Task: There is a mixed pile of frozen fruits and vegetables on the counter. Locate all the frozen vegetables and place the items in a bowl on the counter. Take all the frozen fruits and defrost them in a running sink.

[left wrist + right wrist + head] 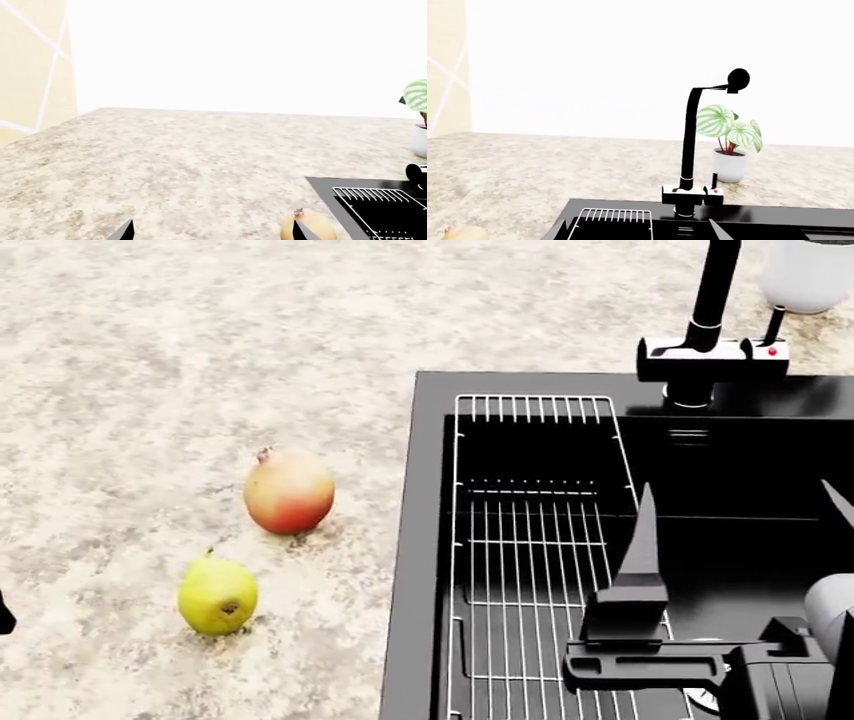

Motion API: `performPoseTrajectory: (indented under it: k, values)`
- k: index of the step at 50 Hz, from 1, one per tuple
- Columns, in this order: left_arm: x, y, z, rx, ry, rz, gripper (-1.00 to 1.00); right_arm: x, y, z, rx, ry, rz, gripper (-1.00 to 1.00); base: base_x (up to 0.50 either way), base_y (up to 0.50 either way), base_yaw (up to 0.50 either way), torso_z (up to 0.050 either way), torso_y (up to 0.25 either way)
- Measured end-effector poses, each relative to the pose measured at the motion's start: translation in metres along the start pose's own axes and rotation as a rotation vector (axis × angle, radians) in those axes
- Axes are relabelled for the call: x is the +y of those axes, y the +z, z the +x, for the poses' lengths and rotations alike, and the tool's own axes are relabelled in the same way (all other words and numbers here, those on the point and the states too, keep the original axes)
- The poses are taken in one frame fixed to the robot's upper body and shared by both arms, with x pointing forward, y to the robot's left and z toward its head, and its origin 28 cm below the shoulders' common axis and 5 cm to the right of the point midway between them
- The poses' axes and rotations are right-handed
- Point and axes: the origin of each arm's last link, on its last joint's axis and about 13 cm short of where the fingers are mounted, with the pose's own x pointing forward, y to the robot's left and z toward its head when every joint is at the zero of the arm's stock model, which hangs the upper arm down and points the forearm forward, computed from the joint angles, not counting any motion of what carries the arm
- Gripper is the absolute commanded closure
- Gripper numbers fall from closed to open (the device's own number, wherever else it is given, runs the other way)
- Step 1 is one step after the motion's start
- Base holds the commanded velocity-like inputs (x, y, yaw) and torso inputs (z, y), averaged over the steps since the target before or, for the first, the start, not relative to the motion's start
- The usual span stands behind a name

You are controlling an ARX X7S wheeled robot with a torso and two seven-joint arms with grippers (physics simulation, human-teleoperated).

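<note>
A small yellow pear (pixel 218 595) and a rounder red-and-yellow fruit (pixel 288 490) lie on the speckled counter (pixel 160 360), left of the black sink (pixel 424 540). My right gripper (pixel 741 525) is open and empty above the sink's wire rack (pixel 534 570); it also shows in the right wrist view (pixel 640 230). My left gripper (pixel 213 232) is open and empty low over the counter. A pale orange fruit (pixel 313 227) with a nub sits just beyond one fingertip. Only a dark sliver shows at the head view's left edge. The eggplant and the bowl are out of view.
A tall black faucet (pixel 707 340) with a red dot stands at the sink's back; it also shows in the right wrist view (pixel 690 150). A white plant pot (pixel 728 165) stands behind it. The sink corner (pixel 373 200) lies well ahead and to the right of the left gripper.
</note>
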Motion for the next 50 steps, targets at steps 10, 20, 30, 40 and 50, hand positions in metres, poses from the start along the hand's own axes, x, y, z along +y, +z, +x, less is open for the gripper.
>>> performPoseTrajectory:
  k: [10, 20, 30, 40, 50]
  values:
    - [-0.0007, -0.0008, 0.0000, 0.003, -0.004, 0.000, -1.00, -0.0009, 0.0005, -0.0003, -0.008, -0.003, -0.010, -1.00, 0.29, 0.14, 0.00, 0.000, 0.000]
    - [-0.0006, -0.0010, 0.0003, 0.003, -0.004, -0.001, -1.00, -0.0012, -0.0003, 0.0003, -0.009, -0.006, -0.021, -1.00, 0.46, 0.19, 0.00, 0.000, 0.001]
    - [0.0002, -0.0014, 0.0005, 0.007, -0.002, -0.004, -1.00, -0.0010, -0.0025, 0.0012, 0.010, -0.011, -0.028, -1.00, 0.32, 0.24, 0.00, 0.000, 0.001]
    - [-0.0003, -0.0020, 0.0013, 0.023, -0.002, -0.004, -1.00, -0.0003, -0.0030, 0.0007, 0.026, -0.007, -0.018, -1.00, 0.00, 0.00, 0.00, 0.000, 0.000]
    - [-0.0075, -0.0035, -0.0016, 0.039, -0.054, -0.028, -1.00, 0.0004, -0.0029, 0.0002, 0.032, 0.002, -0.011, -1.00, 0.00, 0.00, 0.00, 0.000, 0.000]
